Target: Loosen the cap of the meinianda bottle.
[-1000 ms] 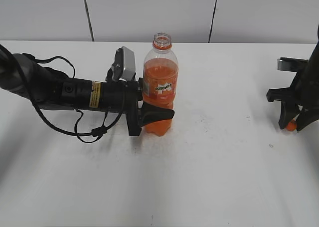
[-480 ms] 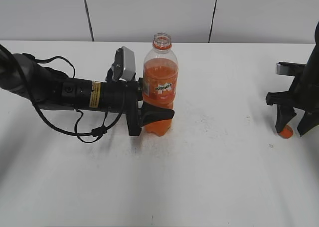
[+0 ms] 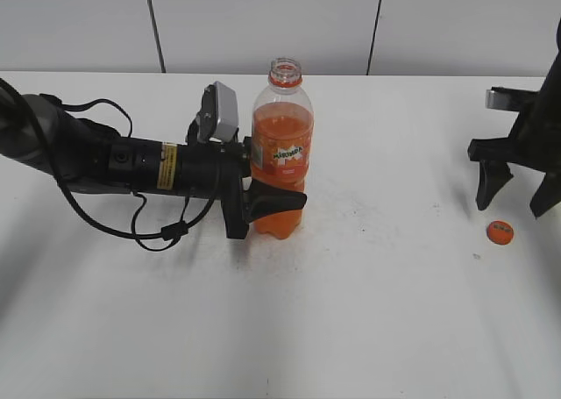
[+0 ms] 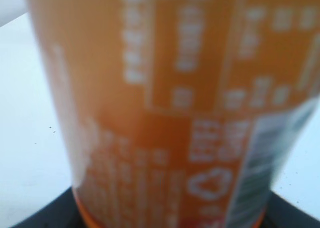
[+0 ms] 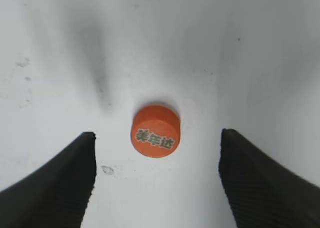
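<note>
The meinianda bottle (image 3: pixel 281 149) stands upright mid-table with its mouth uncapped; its orange label fills the left wrist view (image 4: pixel 170 107). My left gripper (image 3: pixel 267 208) is shut on the bottle's lower body, reaching in from the left. The orange cap (image 3: pixel 500 232) lies flat on the table at the right, print up, also in the right wrist view (image 5: pixel 155 131). My right gripper (image 3: pixel 514 197) is open and empty, raised just above the cap, its fingers (image 5: pixel 55 183) apart on both sides of it.
The white table (image 3: pixel 368 311) runs to a pale panelled wall at the back. The left arm and its cable (image 3: pixel 114 167) lie across the table's left side. Small specks mark the surface near the bottle.
My right gripper let go of the cap, opened and rose; the cap now lies alone on the table. The left gripper and bottle have not moved.
</note>
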`<state>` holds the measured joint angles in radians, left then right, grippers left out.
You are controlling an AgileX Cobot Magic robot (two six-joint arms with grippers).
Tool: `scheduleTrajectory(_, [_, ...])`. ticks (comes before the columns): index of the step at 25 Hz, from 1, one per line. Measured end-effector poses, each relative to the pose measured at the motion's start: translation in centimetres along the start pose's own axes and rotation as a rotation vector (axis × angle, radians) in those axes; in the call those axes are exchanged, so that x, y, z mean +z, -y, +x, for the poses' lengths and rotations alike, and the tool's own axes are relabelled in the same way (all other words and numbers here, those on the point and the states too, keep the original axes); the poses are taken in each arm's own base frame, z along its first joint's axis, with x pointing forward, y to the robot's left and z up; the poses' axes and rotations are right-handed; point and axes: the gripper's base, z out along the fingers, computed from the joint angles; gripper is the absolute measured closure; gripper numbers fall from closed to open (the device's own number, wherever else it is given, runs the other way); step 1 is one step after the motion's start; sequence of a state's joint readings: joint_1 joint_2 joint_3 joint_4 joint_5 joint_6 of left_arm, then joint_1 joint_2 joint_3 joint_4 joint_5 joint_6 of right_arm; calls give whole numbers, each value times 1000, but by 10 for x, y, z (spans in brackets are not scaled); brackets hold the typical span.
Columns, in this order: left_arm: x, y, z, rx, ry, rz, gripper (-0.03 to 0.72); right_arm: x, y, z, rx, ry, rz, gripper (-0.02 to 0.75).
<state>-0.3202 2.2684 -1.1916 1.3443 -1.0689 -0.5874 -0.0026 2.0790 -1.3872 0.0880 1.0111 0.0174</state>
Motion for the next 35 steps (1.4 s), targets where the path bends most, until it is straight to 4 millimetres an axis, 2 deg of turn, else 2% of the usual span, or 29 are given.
scheduleTrajectory(5, [0,0,0,-2,0,-4,304,-27,-4,-16,-7,44,-10,163])
scheduleTrajectory(9, [0,0,0,-2,0,-5,304,-38,-5,-21,-11,58,-12,162])
scheduleTrajectory(10, [0,0,0,-2,0,-5,294,-39,-5,-21,-11,59,-12,162])
scheduleTrajectory(15, [0,0,-2,-10,23,-1,117,-44,-6,-23,-13,61,-13,162])
scheduleTrajectory(16, [0,0,-3,-15,28,2,101,-45,-6,-23,-13,59,-13,162])
scheduleTrajectory(23, [-1,1,-7,-41,55,17,85,-46,-6,-23,-14,56,-13,162])
scheduleTrajectory(28, [-8,1,-31,5,81,5,94,-46,-6,-23,-13,54,-14,162])
scheduleTrajectory(35, [-30,-2,-72,54,124,-30,97,-46,-6,-22,-12,48,-14,162])
